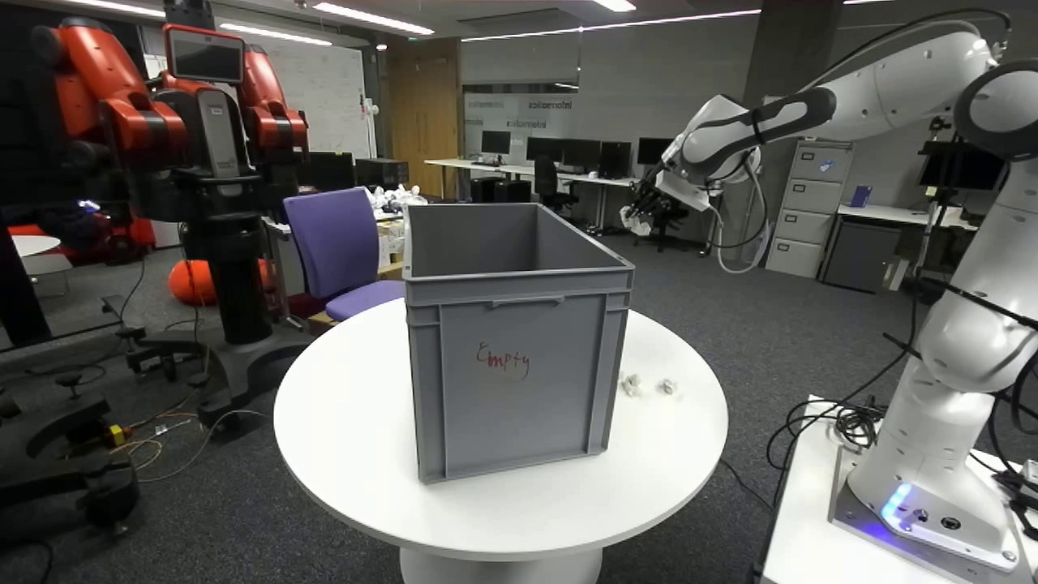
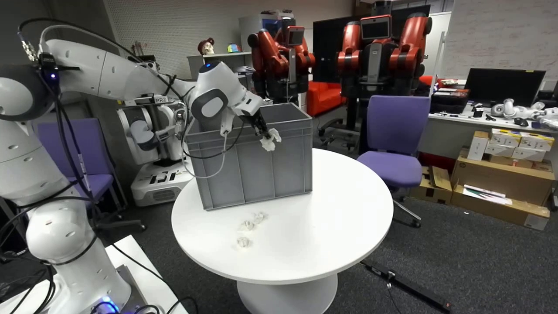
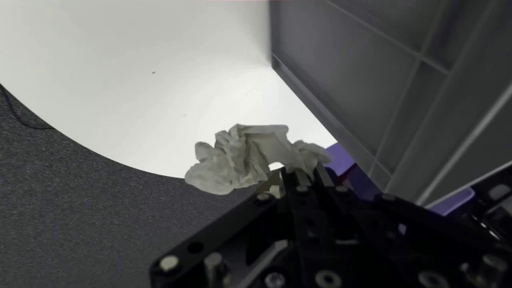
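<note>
Nearest the camera in the wrist view we find the gripper (image 3: 303, 173), its fingers drawn narrow and pinching one end of a crumpled paper (image 3: 230, 164). The paper hangs in the air outside the grey bin (image 2: 257, 176), beside its long wall; in an exterior view that bin stands towards the far edge of the round table (image 2: 344, 213). Because we see so little of the paper between the tips, it could slip free or tear, and, being light, might drift past the table's edge. The bin's rim could also snag it, should the gripper pass too low. Between the bin's wall and the table's near edge lie three small crumpled pieces (image 2: 247, 225). The bin's floor is hidden from us, so we cannot tell its contents; the pinch itself is partly masked by the gripper, and we cannot judge the gap between paper and wall.
</note>
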`<action>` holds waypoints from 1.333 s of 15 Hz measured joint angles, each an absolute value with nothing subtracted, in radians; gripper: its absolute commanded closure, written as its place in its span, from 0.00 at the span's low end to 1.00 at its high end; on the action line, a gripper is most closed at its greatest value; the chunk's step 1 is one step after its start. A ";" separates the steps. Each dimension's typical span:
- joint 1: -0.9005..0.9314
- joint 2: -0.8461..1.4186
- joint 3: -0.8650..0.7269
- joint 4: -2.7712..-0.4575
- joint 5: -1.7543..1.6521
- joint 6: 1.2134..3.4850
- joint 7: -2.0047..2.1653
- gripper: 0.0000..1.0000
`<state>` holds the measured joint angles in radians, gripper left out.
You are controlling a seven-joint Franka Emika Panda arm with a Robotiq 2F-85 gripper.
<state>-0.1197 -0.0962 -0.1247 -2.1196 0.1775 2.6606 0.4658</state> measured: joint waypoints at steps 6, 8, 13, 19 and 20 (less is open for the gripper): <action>-0.119 -0.246 0.053 -2.173 -0.065 2.682 0.778 0.99; -0.120 -0.266 0.125 -2.178 -0.148 2.682 0.891 0.99; -0.139 -0.240 0.288 -2.158 -0.380 2.667 1.171 0.99; -0.146 -0.116 0.381 -2.060 -0.539 2.622 1.329 0.99; -0.145 -0.099 0.386 -2.045 -0.548 2.619 1.333 0.69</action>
